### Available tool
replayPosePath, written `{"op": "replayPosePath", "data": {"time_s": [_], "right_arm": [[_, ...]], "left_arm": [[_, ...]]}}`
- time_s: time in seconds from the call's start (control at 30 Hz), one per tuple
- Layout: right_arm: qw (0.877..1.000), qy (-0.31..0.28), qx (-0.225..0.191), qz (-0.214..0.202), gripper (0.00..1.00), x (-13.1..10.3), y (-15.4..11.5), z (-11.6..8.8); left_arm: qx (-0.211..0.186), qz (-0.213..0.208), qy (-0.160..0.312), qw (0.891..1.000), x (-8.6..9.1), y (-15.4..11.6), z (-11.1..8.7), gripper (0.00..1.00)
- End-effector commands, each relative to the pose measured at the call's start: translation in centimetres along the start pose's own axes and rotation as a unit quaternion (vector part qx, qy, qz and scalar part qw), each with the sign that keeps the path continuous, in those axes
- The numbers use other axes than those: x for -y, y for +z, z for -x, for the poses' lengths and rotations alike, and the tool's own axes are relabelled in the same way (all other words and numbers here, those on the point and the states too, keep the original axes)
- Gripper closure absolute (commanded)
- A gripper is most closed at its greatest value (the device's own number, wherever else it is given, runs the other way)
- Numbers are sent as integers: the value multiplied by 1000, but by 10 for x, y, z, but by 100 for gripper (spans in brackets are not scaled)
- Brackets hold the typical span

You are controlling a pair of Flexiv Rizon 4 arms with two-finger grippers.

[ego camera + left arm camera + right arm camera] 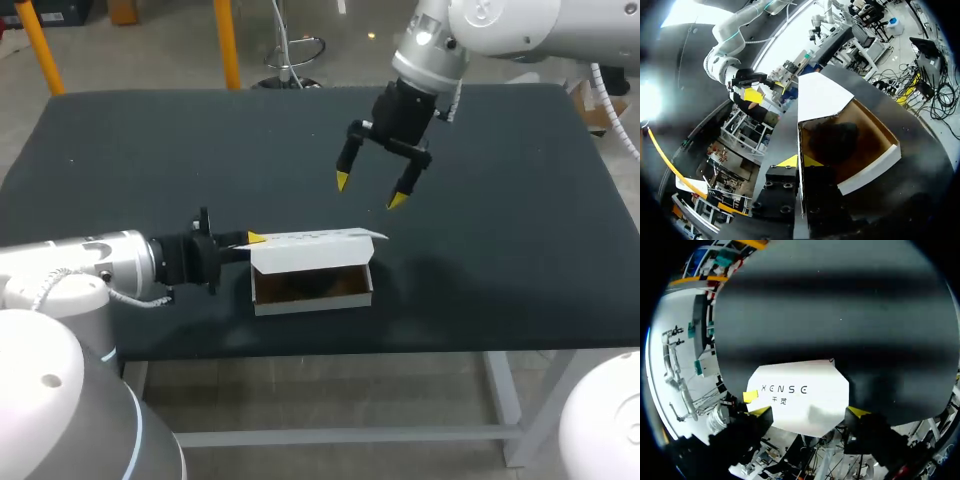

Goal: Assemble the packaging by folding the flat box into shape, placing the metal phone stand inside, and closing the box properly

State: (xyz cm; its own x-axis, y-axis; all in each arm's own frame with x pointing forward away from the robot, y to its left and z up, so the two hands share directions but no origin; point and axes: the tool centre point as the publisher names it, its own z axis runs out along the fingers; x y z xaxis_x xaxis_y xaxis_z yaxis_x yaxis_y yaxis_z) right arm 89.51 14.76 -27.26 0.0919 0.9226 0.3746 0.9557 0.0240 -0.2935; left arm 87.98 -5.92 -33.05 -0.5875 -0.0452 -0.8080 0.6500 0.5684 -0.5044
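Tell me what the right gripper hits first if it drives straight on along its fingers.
Most likely the white box lid: in the right wrist view it lies straight ahead, between the right gripper's open fingers. How far off is unclear.

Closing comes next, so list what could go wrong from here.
1. The left gripper pinches the lid at one end only, so pressing it down may twist or crease it.
2. The right gripper hangs open above the lid; descending, it might strike the left gripper or dent the lid.
3. The phone stand lies in the box; if it sits above the rim, the lid may not shut.
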Motion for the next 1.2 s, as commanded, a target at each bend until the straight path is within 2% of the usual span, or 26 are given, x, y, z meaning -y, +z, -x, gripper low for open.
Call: {"op": "replayPosePath", "data": {"time_s": [0.03,0.33,0.37,0.47,0.5,0.87,1.2], "right_arm": [[1000,1,4,-15,0,0,5,-3],[998,-9,1,-55,0,6,22,6],[998,-10,2,-56,6,7,23,7],[998,-16,1,-62,37,10,25,8],[998,-16,2,-62,50,11,25,9],[996,-16,2,-89,61,11,39,19],[995,-19,3,-100,61,14,47,24]], "left_arm": [[9,-1,5,1000,-1,2,-3,100],[8,-4,15,1000,-1,3,-2,100],[8,-5,16,1000,-2,3,-2,100],[8,-5,16,1000,-2,3,-2,100],[8,-5,16,1000,-2,3,-2,100],[12,-7,19,1000,-4,1,-2,100],[13,-5,24,1000,-4,1,-3,100]]}}
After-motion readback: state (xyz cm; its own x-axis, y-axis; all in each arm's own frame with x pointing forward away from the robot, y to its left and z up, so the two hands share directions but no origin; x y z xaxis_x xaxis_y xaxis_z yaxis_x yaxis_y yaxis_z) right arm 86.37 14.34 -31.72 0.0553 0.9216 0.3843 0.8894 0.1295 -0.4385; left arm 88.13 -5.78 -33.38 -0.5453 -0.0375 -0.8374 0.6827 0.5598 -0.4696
